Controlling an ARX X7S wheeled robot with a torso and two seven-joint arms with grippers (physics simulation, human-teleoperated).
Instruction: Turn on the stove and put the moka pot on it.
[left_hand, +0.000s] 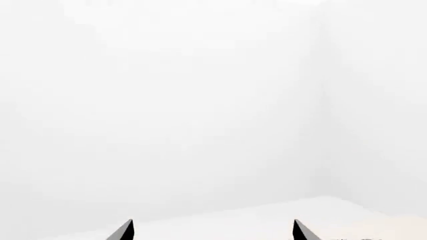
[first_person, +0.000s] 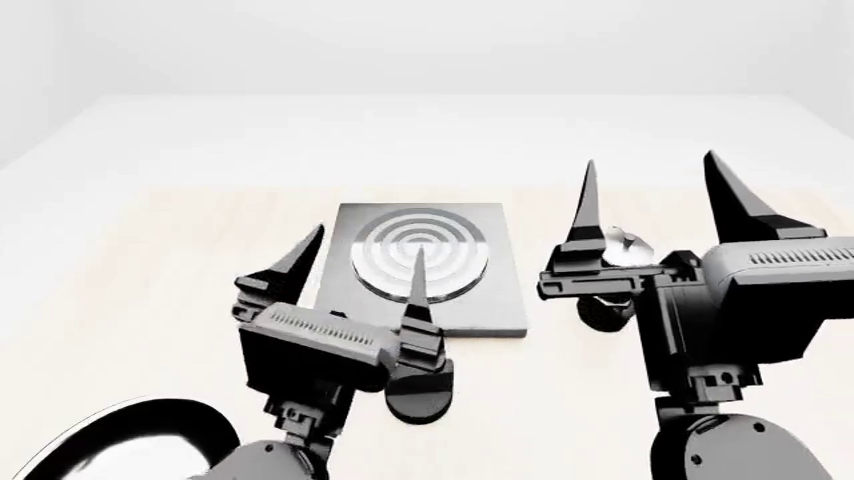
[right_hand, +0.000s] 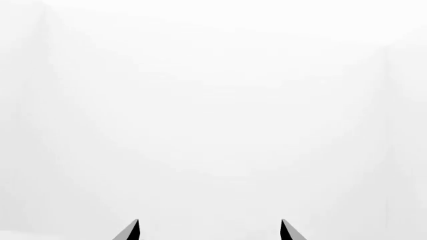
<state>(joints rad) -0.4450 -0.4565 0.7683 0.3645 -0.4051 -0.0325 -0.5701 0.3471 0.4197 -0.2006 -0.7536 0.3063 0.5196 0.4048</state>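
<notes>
The stove (first_person: 501, 305) is a flat grey slab in the middle of the table, with its ringed burner (first_person: 447, 240) on top. Its round black knob (first_person: 424, 395) lies just in front of the slab, partly hidden by my left gripper (first_person: 368, 240). That gripper hovers open above the stove's near left part, fingers pointing up and away. The moka pot (first_person: 619, 243) stands right of the stove, and only its silver lid and a dark lower part show behind my right gripper (first_person: 649, 160), which is open and raised. Both wrist views show open fingertips (left_hand: 131, 227) (right_hand: 135, 227) against white wall, the left one also a strip of the table.
A black frying pan (first_person: 120, 440) sits at the table's near left corner. The pale wooden table (first_person: 160, 260) stretches to the left and behind the stove, with white walls beyond. A strip of the table (left_hand: 400, 225) shows in the left wrist view.
</notes>
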